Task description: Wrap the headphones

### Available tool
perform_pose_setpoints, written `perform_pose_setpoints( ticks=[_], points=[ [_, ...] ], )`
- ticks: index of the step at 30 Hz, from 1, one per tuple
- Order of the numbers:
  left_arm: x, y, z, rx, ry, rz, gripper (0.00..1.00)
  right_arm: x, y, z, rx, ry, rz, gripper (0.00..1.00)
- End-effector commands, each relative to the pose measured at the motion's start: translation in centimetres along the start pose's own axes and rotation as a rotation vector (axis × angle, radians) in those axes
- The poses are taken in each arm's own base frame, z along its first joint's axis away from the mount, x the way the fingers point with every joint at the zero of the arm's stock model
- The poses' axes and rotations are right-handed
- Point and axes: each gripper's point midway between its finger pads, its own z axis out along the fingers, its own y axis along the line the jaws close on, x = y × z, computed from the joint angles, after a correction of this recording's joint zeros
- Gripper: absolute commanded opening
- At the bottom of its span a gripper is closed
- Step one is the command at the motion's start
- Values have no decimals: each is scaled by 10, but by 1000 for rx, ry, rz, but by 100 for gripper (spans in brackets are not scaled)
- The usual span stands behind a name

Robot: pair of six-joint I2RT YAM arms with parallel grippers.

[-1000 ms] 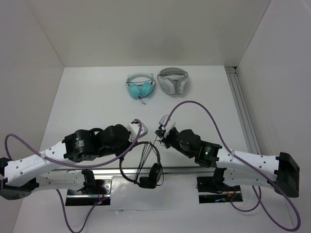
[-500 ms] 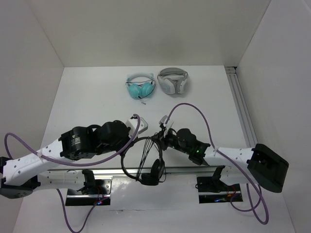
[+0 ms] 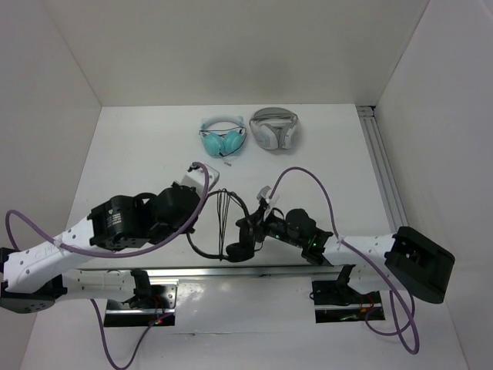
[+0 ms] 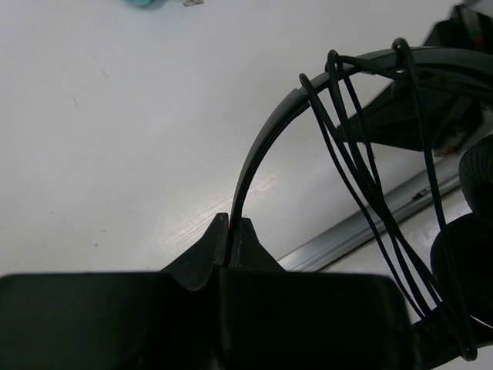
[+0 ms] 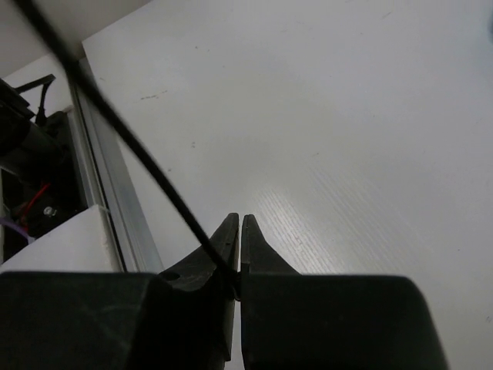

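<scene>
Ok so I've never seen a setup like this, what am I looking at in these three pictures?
Two robot arms are bolted to a white table. One picture looks down from above; the other two come from cameras on the wrists. The left claw is shut on the thin band of the black headphones, whose cable is looped across it. The right claw pinches that cable. Teal headphones and white-and-grey headphones lie at the far side, untouched.

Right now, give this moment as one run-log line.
left tool: shut on headband of black on-ear headphones | right tool: shut on their thin black cable | cable: several loops across headband
</scene>
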Motion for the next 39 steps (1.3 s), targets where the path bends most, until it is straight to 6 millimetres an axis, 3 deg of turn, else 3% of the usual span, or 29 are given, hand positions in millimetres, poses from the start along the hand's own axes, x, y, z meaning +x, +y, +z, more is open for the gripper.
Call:
perform_pose_setpoints(
  ticks=[1, 2, 8, 9, 13, 14, 20, 21, 22, 26, 39],
  points=[
    [-35, 24, -13, -131, -146, -191, 0, -9, 10, -10, -53, -65, 32, 4],
    [-36, 25, -13, -139, -150, -202, 0, -19, 13, -14, -64, -105, 50, 4],
    [-38, 18, 2, -155, -188, -268, 0, -27, 36, -29, -136, -147, 71, 10],
    [-32, 17, 8, -157, -185, -254, 0, -23, 39, -28, -143, -127, 62, 11],
    [-39, 5, 19, -117, -234, -275, 0, -27, 42, -29, -134, -133, 53, 11],
    [-37, -4, 26, -95, -221, -269, 0, -29, 42, -28, -133, -133, 53, 5],
    [-33, -21, 37, -47, -168, -230, 0, -30, 23, -29, -25, -129, 20, 3],
    [-34, -24, 38, -39, -164, -220, 0, -36, 18, -30, 5, -140, 8, 1],
    [-34, -23, 38, -39, -164, -211, 0, -29, 4, -32, 80, -114, 1, 1],
    [-28, -24, 33, -19, -126, -180, 0, -33, -35, -46, 309, -109, -17, 0],
    [-4, -13, 9, 43, -93, -160, 0, -48, -92, -76, 654, -108, -38, 0]
  ],
)
